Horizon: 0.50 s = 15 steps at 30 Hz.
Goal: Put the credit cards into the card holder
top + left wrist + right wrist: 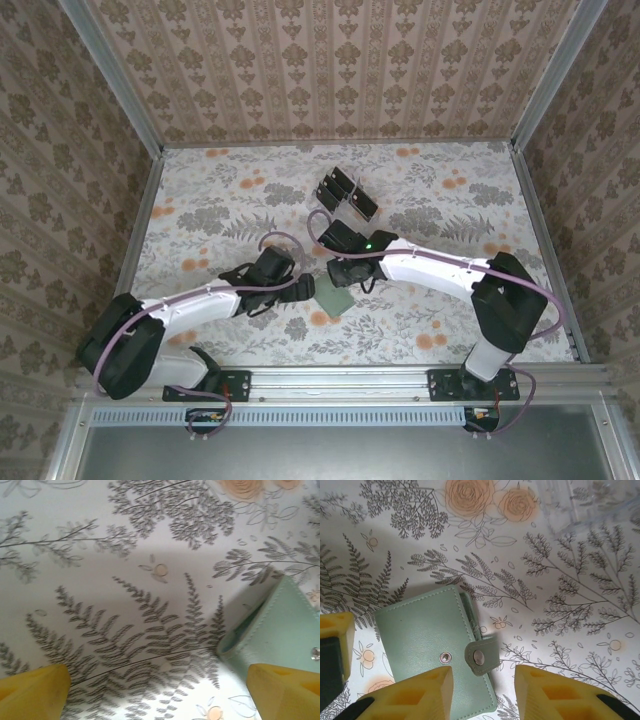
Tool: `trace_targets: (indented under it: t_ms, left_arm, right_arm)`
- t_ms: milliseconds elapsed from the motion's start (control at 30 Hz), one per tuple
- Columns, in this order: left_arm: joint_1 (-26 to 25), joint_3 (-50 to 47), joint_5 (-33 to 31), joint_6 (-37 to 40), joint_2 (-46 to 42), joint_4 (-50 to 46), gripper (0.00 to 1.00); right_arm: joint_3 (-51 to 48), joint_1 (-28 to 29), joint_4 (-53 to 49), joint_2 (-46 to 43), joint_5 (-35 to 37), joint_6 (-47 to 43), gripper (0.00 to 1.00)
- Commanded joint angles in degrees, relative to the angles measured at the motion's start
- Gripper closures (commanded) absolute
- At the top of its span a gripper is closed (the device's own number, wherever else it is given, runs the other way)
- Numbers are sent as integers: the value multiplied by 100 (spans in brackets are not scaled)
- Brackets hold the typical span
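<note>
The card holder (335, 298) is a flat grey-green wallet lying on the floral table between both grippers. In the right wrist view the card holder (425, 635) lies closed, but its snap tab (482, 655) is unfastened and sticks out to the right. My right gripper (482, 692) hovers open just above that tab, holding nothing. My left gripper (157, 700) is wide open low over the table, with a corner of the card holder (287, 625) by its right finger. The dark credit cards (346, 194) stand in a clear rack behind the right gripper (350, 275).
The clear plastic rack (580, 500) shows at the top right of the right wrist view. A yellow finger of the left gripper (332, 650) sits at the holder's left edge. Patterned walls close in the table (220, 190) on three sides.
</note>
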Motion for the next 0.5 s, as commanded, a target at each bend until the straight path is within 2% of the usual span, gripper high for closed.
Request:
trace_targets:
  t_ms: [0,467]
  left_arm:
    - [-124,208,-60,79,162,-42,0]
    - [-300,178,-579,80,690,-180,0]
  right_arm:
    - [211,1,-313,185,-172,-40,62]
    - [405,2,-350,468,-388,-206,68]
